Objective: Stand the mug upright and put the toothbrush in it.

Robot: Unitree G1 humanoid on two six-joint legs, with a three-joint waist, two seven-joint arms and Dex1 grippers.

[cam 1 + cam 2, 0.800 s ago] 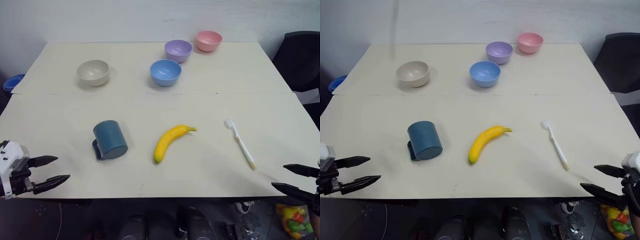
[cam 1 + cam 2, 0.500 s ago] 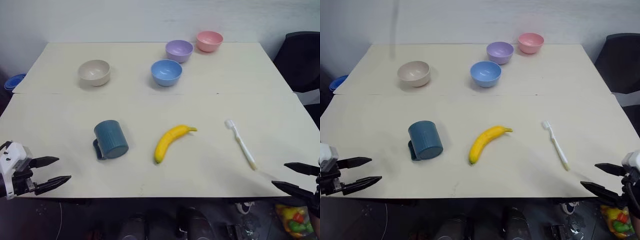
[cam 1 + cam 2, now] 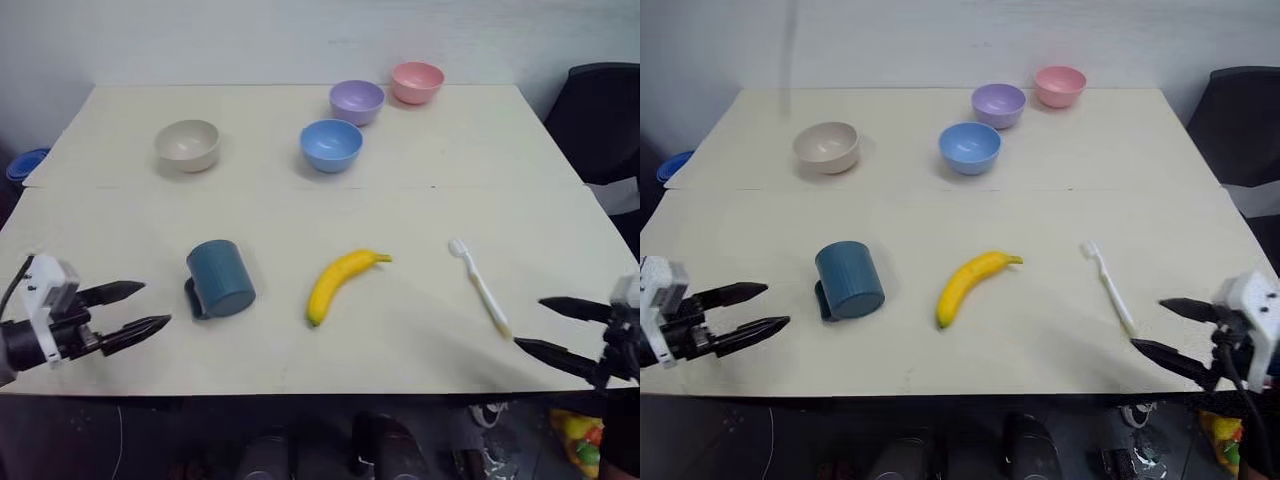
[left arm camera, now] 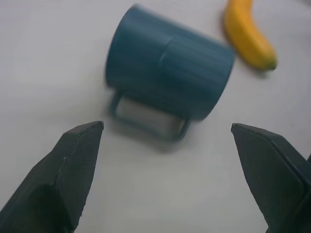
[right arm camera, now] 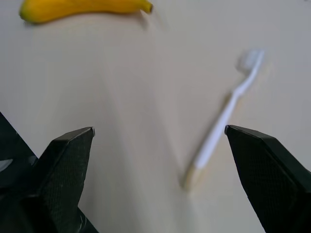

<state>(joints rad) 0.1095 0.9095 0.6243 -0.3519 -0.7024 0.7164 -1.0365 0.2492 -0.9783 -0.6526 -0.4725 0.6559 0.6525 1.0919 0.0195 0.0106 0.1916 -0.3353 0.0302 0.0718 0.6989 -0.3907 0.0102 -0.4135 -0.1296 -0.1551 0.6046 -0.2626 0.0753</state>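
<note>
The dark teal ribbed mug (image 3: 220,280) lies on its side on the table's front left, its handle toward the left edge of the table. My left gripper (image 3: 152,305) is open just left of it, apart from it, fingers pointing at it. In the left wrist view the mug (image 4: 167,73) lies beyond the spread fingertips (image 4: 82,145). The white toothbrush (image 3: 480,288) lies flat at the front right, bristled head away from me. Near its handle end my right gripper (image 3: 530,322) hangs open, not touching. The right wrist view has the toothbrush (image 5: 221,121) between the wide fingers.
A yellow banana (image 3: 342,285) lies between mug and toothbrush. Beige (image 3: 187,144), light blue (image 3: 331,145), purple (image 3: 357,101) and pink (image 3: 417,81) bowls stand toward the far side. A black chair (image 3: 600,110) is at the right.
Both grippers have moved inward over the table's front: the left toward the mug, the right toward the toothbrush's handle end. Both stay open. Objects have not moved.
</note>
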